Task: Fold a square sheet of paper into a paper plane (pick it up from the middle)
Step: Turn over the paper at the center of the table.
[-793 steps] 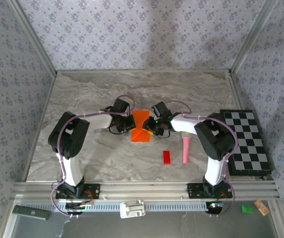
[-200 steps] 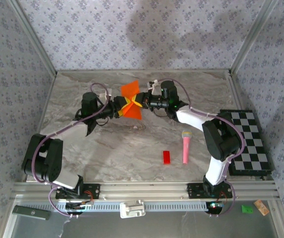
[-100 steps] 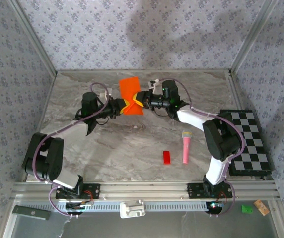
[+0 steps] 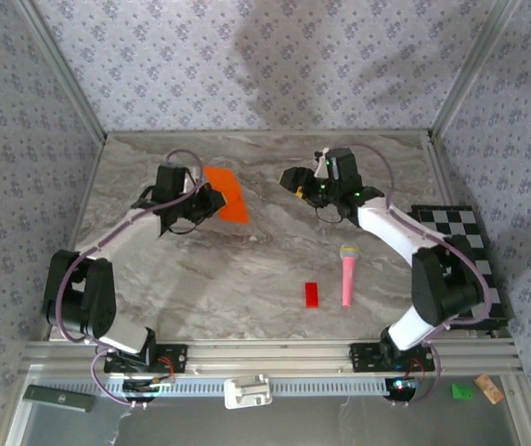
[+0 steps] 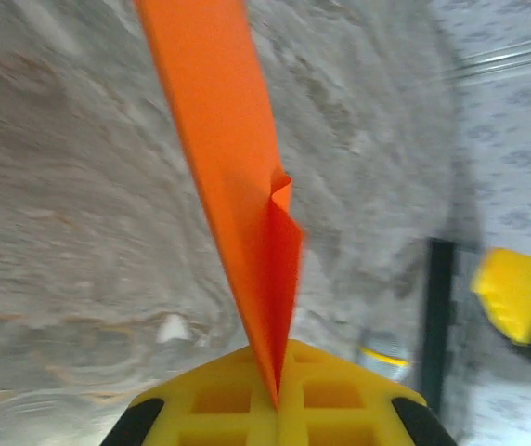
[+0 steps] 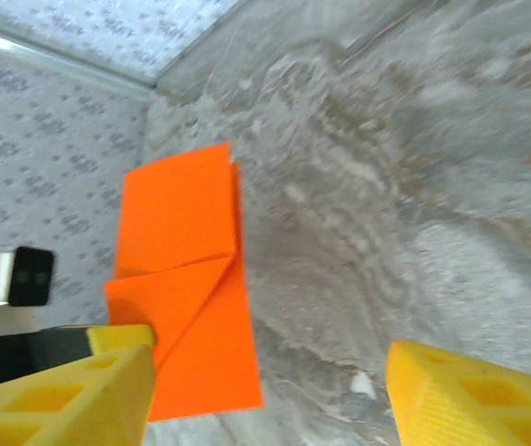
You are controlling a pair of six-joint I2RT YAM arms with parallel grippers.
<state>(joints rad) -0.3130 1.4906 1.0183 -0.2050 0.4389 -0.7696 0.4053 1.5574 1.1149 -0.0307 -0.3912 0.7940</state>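
The square sheet of paper (image 4: 228, 197) is bright orange and folded into an oblong with a diagonal flap. It hangs above the far-left part of the table from my left gripper (image 4: 208, 199), which is shut on its edge. In the left wrist view the paper (image 5: 233, 158) runs edge-on away from the closed yellow jaws of that gripper (image 5: 279, 395). My right gripper (image 4: 291, 178) is open and apart from the paper, off to its right. In the right wrist view the folded paper (image 6: 187, 288) lies beyond the left finger (image 6: 71, 400), and nothing sits between the fingers.
A small red block (image 4: 311, 295) and a pink toy microphone (image 4: 348, 275) lie on the marble table (image 4: 247, 279) at the near middle. A black-and-white checkerboard (image 4: 460, 265) sits at the right edge. Patterned walls close in the back and both sides.
The right gripper opened, let go of the paper and drew back to the right. The left gripper shut on the paper and carried it left, away from the right one.
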